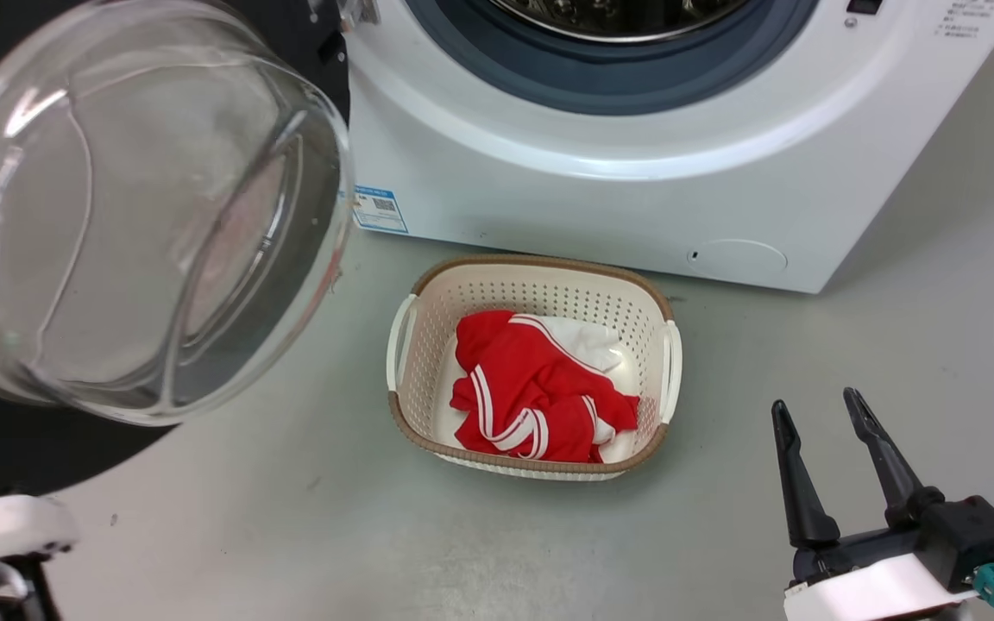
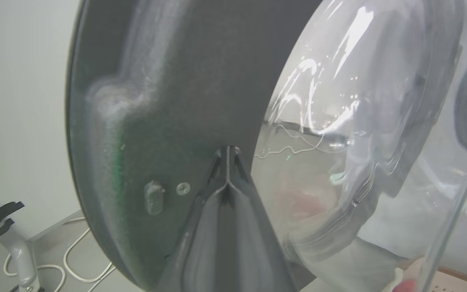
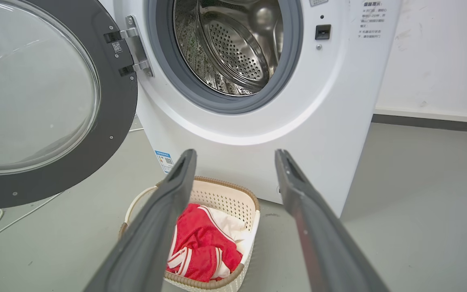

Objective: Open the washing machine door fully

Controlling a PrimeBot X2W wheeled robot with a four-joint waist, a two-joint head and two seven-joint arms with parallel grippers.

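Door point(image 3: 114, 121) prob heavy, hinge-stiff; glass point(image 2: 359, 121) slick, fragile. Left gripper point(image 2: 227, 151) pinched closed, black rim point(image 2: 168, 93) just ahead: push there. Right gripper point(image 1: 814, 399) wide, empty.

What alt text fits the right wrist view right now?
The door stands wide open on its hinge at the left of the washer, exposing the steel drum. The open right gripper points toward the washer, with a basket of red and white clothes on the floor below.
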